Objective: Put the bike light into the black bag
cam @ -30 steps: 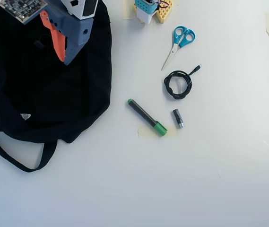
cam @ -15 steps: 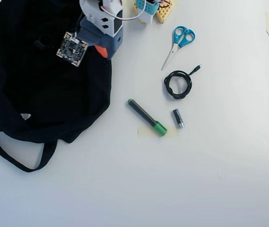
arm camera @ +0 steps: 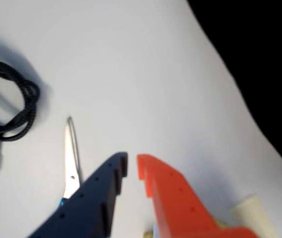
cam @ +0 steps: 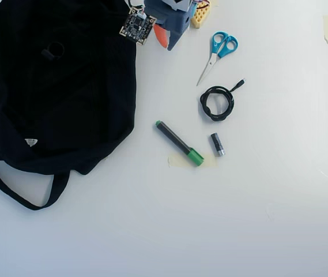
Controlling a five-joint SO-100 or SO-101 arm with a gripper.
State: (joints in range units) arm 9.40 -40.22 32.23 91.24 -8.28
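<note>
- Gripper [arm camera: 132,166]: in the wrist view the blue and orange jaws stand nearly together, a thin slit between the tips, nothing held.
- Position: in the overhead view the gripper [cam: 164,39] sits at the top edge, over bare table [cam: 256,219] just right of the black bag [cam: 54,109].
- Change: one second ago the arm hung over the bag's upper part; half a second ago it stood at the bag's right border; now it is clear of the fabric, pulled back toward its base.
- Bike light [cam: 52,50]: a small dark block with a ring shape lies on the bag's upper area, well apart from the jaws. Black on black; whether it is inside the opening or on top of the fabric cannot be told.
- Judgement: release done, arm retreating; task probably at or near its end.
- Nearby: scissors [cam: 217,53] lie just right of the gripper, coiled cable [cam: 217,103] below them, green marker [cam: 179,143] and small cylinder [cam: 217,144] farther down.
- Open room: lower and right table empty; bag's strap [cam: 19,193] trails at lower left.
</note>
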